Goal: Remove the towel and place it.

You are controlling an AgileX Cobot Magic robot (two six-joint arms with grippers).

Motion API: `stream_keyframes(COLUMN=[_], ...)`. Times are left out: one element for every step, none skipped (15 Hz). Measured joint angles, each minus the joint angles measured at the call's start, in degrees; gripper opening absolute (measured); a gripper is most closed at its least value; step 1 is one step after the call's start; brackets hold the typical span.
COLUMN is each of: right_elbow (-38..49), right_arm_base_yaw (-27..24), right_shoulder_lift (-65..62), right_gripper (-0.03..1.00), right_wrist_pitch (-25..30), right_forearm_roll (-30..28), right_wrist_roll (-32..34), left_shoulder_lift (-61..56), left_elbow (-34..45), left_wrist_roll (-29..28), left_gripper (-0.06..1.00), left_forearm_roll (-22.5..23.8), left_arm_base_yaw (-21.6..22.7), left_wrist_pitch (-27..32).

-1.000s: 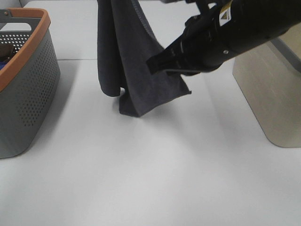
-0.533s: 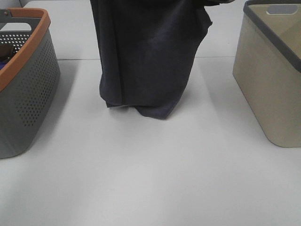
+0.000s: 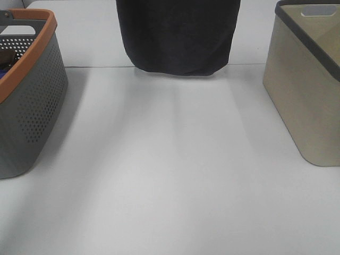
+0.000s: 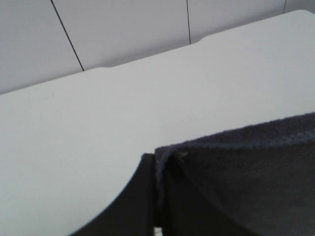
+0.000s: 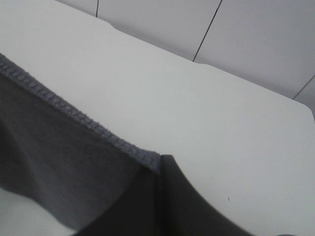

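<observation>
Towel (image 3: 178,37) is up in the air right now, hanging like a dark curtain over the far middle of the white bench (image 3: 170,175). Its bottom edge looks clear of the surface, though I wouldn't swear to how high it is.

Left fingers (image 4: 133,211) are closed tight on one top corner and right fingers (image 5: 187,211) are pinched shut on the other, right at the stitched hem. So it's hanging slack between the two arms.

My read is that the "remove" part is done and this is the carry, just before the placing. The task doesn't say where it goes. There's a grey perforated basket with an orange rim (image 3: 32,95) off to the left and a beige bin (image 3: 303,95) off to the right, with plenty of bare bench in front. If it's meant to be laid flat, both arms need to come down and forward together and pull the cloth taut, or it'll bunch up. Only then should they let go.

What you can't see:
- The high camera cuts off the top of the towel and both arms completely.
- Each wrist camera only catches its own corner and a slice of dark finger.
- Something dark sits inside the grey basket, but I can't make out what it is.
- The inside of the beige bin is mostly out of view too.
</observation>
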Motion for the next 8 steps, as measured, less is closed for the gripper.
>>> stream_keyframes(right_elbow=[0.0, 0.0, 0.0, 0.0, 0.0, 0.0, 0.0, 0.0], right_arm_base_yaw=[0.0, 0.0, 0.0, 0.1, 0.1, 0.2, 0.2, 0.2], right_shoulder_lift=[1.3, 2.1, 3.5, 4.5, 5.4, 6.1, 6.3, 6.4], right_gripper=[0.00, 0.00, 0.00, 0.00, 0.00, 0.00, 0.00, 0.00], right_wrist_pitch=[2.1, 3.4, 7.4, 11.3, 15.6, 19.1, 22.4, 25.0], right_forearm_roll=[-0.5, -0.5, -0.1, 1.2, 3.6, 5.6, 8.0, 10.1], right_wrist_roll=[0.0, -0.1, -0.2, -0.2, -0.3, -0.3, -0.3, -0.3], left_shoulder_lift=[0.9, 1.4, 2.3, 3.0, 3.7, 4.5, 5.0, 5.4], left_elbow=[0.0, 0.0, 0.0, 0.0, 0.0, 0.0, 0.0, 0.0], left_wrist_roll=[0.0, 0.0, 0.1, 0.5, 1.1, 1.9, 2.3, 2.9], left_gripper=[0.00, 0.00, 0.00, 0.00, 0.00, 0.00, 0.00, 0.00], left_forearm_roll=[-0.3, -1.0, -2.7, -4.9, -6.8, -8.7, -10.4, -12.6], left_arm_base_yaw=[0.0, -0.2, -0.4, -0.7, -1.1, -1.4, -1.5, -1.5], left_wrist_pitch=[1.8, 3.6, 7.4, 11.7, 16.2, 20.9, 25.4, 29.2])
